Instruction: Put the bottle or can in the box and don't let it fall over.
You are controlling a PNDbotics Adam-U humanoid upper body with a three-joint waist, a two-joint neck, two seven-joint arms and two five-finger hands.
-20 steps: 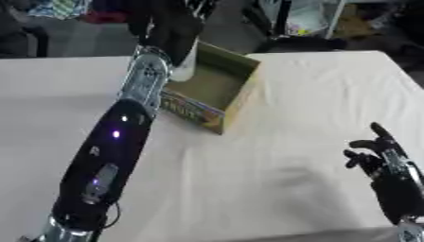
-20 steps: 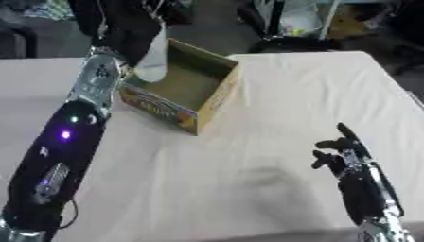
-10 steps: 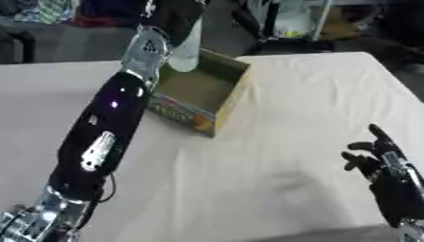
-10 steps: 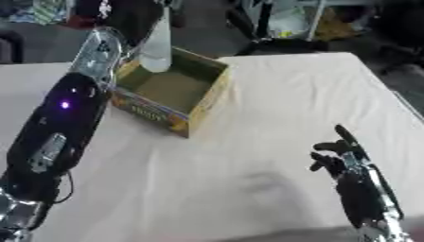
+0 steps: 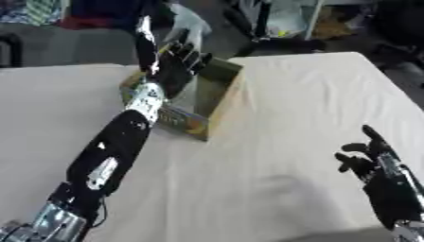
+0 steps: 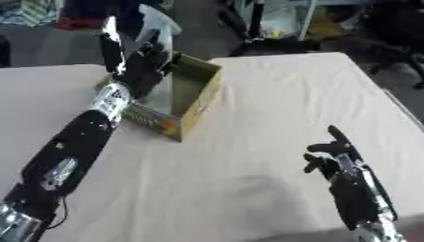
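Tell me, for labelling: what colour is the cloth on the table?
Plain cream-white, no pattern; the tablecloth shows best in the left eye view.

Right eye view. The left hand, reaching in from the lower left corner, is raised above the open cardboard box near the far left edge of the desk. Its fingers are curled round a clear bottle, held above the box's far end and tilted. The box has a printed side wall facing the near edge. The right hand rests near the near right corner, fingers relaxed and pointing up.
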